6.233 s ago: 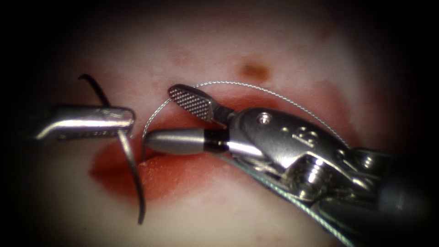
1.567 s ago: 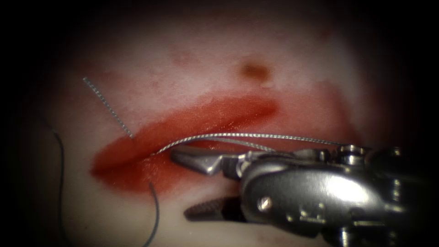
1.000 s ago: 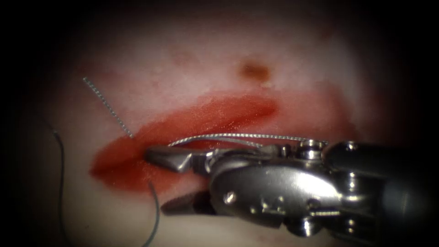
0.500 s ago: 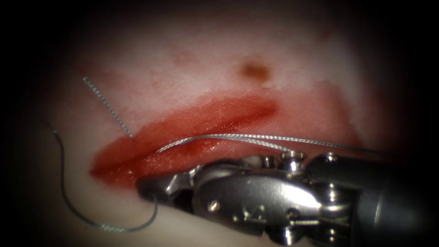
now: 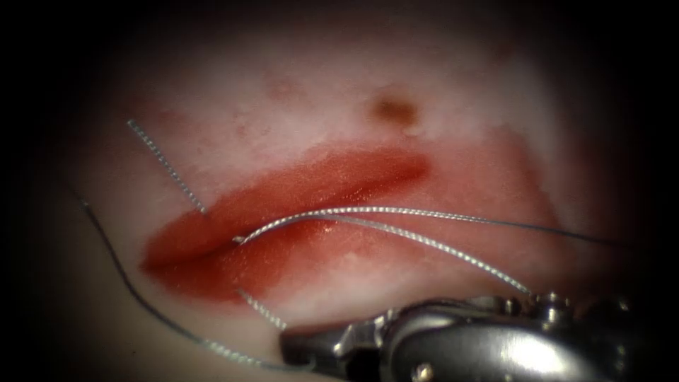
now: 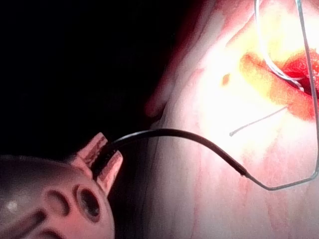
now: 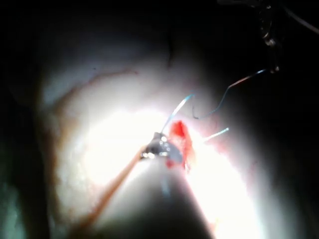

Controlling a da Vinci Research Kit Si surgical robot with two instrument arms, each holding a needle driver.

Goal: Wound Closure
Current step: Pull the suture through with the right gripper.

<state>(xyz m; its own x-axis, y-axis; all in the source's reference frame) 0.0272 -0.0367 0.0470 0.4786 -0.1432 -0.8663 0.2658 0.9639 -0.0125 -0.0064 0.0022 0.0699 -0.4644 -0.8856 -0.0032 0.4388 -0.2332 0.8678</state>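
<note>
**Thread being drawn through, needle parked to the left**

From where I stand, the right tool (image 5: 298, 348) sits low in the endoscope view, its fingers closed on the thread (image 5: 263, 311) just where it leaves the tissue (image 5: 339, 106) below the left end of the cut (image 5: 297, 187). Half a second ago it had only just reached that strand.

The left tool (image 6: 107, 149) has its fingers clamped on the needle (image 6: 189, 135) near its point. The needle is clear of the tissue and well left of the cut.

Two strands run rightward across the red fluid (image 5: 212, 265), and a short free tail (image 5: 166, 166) lies at upper left.

I judge this to be pulling thread through. The next move calls for a steady pull along the strand, watching that the tail isn't dragged in.
</note>
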